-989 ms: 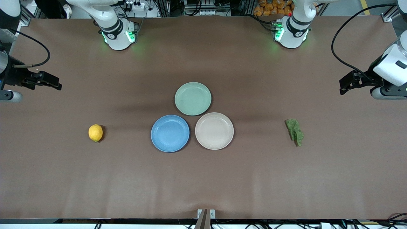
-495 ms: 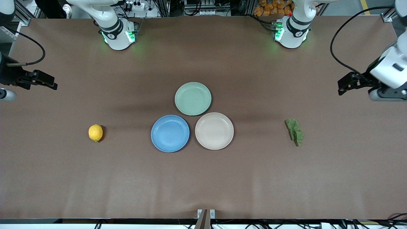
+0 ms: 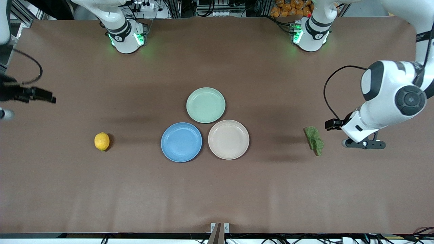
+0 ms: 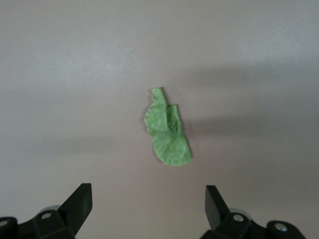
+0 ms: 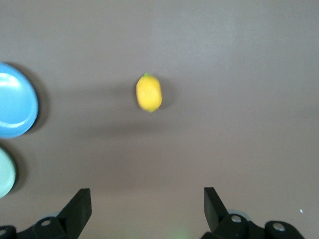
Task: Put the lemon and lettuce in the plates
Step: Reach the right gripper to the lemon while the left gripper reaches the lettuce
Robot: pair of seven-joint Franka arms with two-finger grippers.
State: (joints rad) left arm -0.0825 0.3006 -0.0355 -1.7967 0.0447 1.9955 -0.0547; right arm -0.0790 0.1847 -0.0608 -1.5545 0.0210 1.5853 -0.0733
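Left gripper (image 4: 145,209) hangs over the counter (image 3: 217,189) beside the lettuce (image 3: 314,140), jaws apart; right gripper (image 5: 144,209), spread wide, hovers over bare counter near the lemon (image 3: 101,141).

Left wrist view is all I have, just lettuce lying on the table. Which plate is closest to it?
Observer: The beige plate, beside the lettuce toward the right arm's end of the table; it holds nothing.
Operator: Where's the lemon?
Observer: The lemon lies on the table past the blue plate, in no plate.
Operator: And the right tool?
Observer: The right tool is open and empty, above the table at the right arm's end.
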